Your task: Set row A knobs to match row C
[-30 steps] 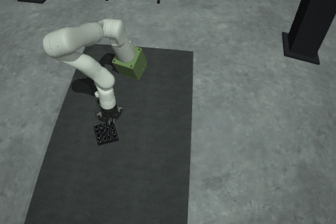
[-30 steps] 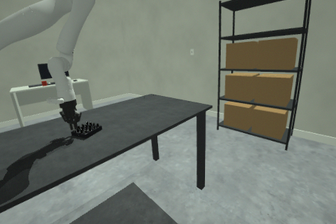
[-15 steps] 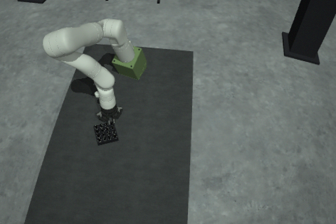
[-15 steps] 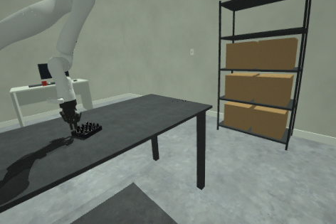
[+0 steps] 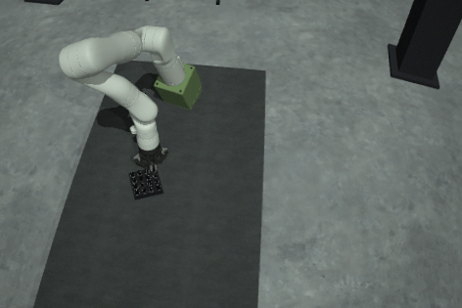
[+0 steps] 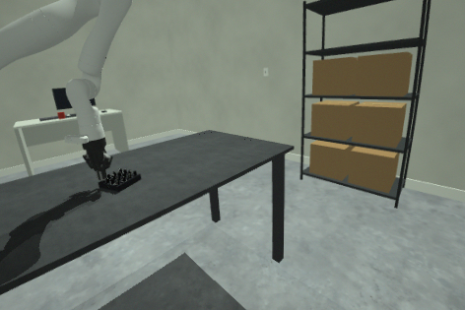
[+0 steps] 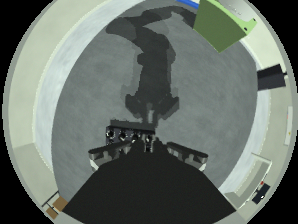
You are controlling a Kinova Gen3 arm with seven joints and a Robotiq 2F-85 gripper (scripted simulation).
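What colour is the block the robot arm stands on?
Green. The block shows best in the top view, sitting on the dark table.
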